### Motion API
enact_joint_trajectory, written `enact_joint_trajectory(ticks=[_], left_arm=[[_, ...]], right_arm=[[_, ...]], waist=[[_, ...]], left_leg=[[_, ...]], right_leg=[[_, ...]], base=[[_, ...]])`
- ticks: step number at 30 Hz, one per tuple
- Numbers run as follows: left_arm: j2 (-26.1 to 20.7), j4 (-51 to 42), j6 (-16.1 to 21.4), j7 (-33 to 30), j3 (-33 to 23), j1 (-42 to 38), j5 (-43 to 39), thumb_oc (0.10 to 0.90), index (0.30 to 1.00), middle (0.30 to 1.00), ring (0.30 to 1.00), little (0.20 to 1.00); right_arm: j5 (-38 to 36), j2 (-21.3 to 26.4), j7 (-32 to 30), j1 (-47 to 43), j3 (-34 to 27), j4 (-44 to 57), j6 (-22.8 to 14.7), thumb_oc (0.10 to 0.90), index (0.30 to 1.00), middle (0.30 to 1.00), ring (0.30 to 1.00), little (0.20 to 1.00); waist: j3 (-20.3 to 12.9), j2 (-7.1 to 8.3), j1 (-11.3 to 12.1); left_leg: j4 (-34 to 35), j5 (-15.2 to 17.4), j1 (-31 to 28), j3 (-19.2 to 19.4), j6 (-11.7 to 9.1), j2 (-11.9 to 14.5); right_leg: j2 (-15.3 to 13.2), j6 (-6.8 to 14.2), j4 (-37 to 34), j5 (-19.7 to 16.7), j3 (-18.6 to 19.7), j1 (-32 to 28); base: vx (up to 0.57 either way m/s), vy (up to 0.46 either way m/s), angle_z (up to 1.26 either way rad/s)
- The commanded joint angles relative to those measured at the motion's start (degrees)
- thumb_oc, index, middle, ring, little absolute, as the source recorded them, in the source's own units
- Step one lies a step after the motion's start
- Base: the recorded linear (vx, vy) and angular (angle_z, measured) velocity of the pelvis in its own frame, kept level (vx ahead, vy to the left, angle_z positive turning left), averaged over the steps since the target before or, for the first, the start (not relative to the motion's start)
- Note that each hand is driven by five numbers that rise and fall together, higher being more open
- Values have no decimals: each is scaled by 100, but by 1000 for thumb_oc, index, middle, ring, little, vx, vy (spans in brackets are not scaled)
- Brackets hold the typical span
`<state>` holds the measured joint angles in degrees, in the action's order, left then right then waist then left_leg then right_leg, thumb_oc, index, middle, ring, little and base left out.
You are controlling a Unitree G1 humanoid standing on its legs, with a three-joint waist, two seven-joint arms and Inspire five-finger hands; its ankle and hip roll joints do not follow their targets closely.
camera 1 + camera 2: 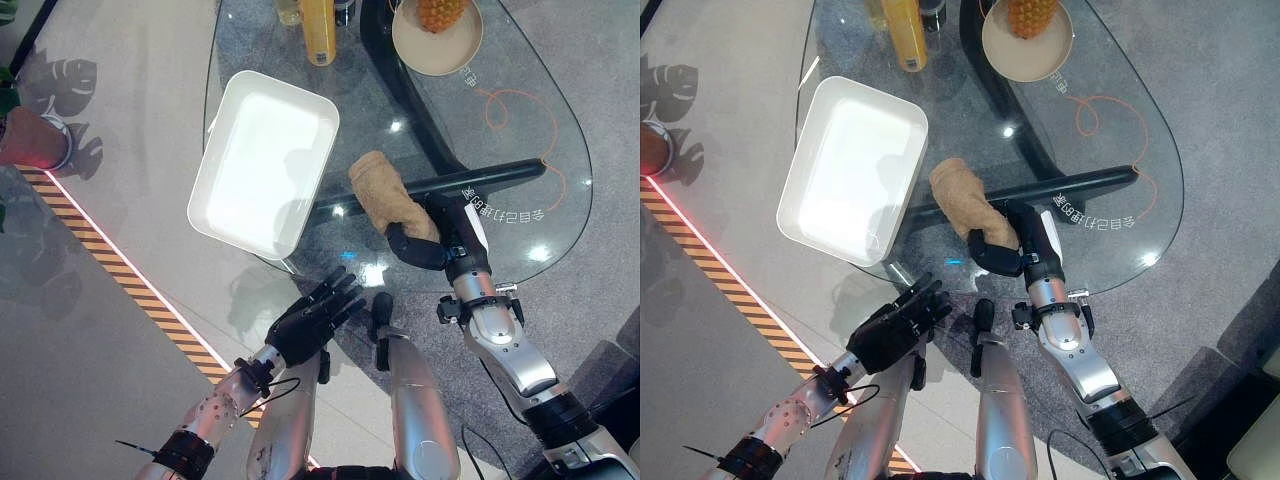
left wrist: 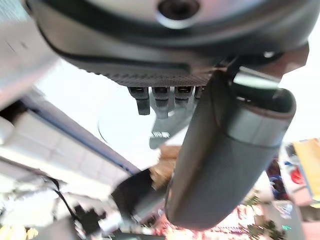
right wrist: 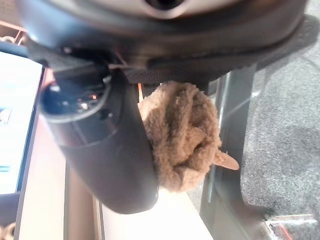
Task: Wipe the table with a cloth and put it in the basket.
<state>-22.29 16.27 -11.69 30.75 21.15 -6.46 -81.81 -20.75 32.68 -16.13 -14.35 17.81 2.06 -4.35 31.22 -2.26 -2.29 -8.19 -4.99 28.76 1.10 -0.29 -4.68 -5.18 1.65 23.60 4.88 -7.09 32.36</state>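
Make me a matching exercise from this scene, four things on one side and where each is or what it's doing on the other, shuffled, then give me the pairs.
Things:
1. brown cloth
2. white basket
3. left hand
4. pineapple

Places or states:
A. in a round bowl at the far side of the glass table
B. open, off the table's near edge
C. gripped by the right hand
D. empty, overhanging the table's left edge

Pairs: 1-C, 2-D, 3-B, 4-A

cloth point(image 1: 385, 195) in right hand, right of basket point(image 1: 262, 160) | bowl point(image 1: 437, 42) behind | bottle point(image 1: 318, 30) behind basket
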Motion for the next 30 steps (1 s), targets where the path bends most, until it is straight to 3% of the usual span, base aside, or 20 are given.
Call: enact_joint_trajectory(ticks=[1,9,12,16,22,25,30], left_arm=[[99,-832,-6,469,-125,220,-668,800,900,900,900,900],[4,-1176,538,24,-226,-271,-715,800,900,900,900,900],[-62,-1106,759,-217,-357,-580,-684,800,900,900,900,900],[-76,-972,772,-355,-429,-878,-722,800,900,900,900,900],[40,-920,834,-418,-407,-1126,-723,800,900,900,900,900],[57,-948,883,-307,-429,-1231,-877,800,900,900,900,900],[60,-1104,914,86,-471,-1228,-1103,800,900,900,900,900]], right_arm=[[-539,118,628,-234,-448,1606,-1304,100,300,300,300,200],[-589,133,1013,-381,-221,1791,-1317,100,300,300,300,200],[-883,166,1435,-552,-116,1811,-1223,100,300,300,300,200],[-1271,161,1818,-716,29,1787,-1101,100,300,300,300,200],[-1139,79,2189,-857,285,1660,-859,100,300,300,300,200],[-938,179,2039,-958,426,1569,-581,100,300,300,300,200],[-891,249,2024,-905,481,1440,-546,100,300,300,300,200]], waist=[[-143,166,-78],[-143,222,-130],[-143,256,-154],[-143,293,-171],[-143,319,-182],[-143,330,-196],[-143,330,-203]], left_leg=[[-957,891,16,352,215,45],[-1030,864,143,398,210,73],[-1081,838,220,400,195,90],[-1170,828,283,384,176,101],[-1248,812,370,362,138,106],[-1283,805,409,368,131,123],[-1299,787,459,370,108,135]], right_leg=[[277,264,-838,-466,383,-334],[303,251,-794,-468,426,-224],[322,237,-745,-452,438,-164],[324,230,-698,-438,446,-133],[318,211,-685,-435,438,-99],[322,187,-665,-422,448,-69],[323,158,-661,-405,432,-52]], base=[[0,0,0],[7,0,-3],[8,-4,-1],[13,-8,-3],[4,-5,-1],[0,0,0],[0,0,0]])
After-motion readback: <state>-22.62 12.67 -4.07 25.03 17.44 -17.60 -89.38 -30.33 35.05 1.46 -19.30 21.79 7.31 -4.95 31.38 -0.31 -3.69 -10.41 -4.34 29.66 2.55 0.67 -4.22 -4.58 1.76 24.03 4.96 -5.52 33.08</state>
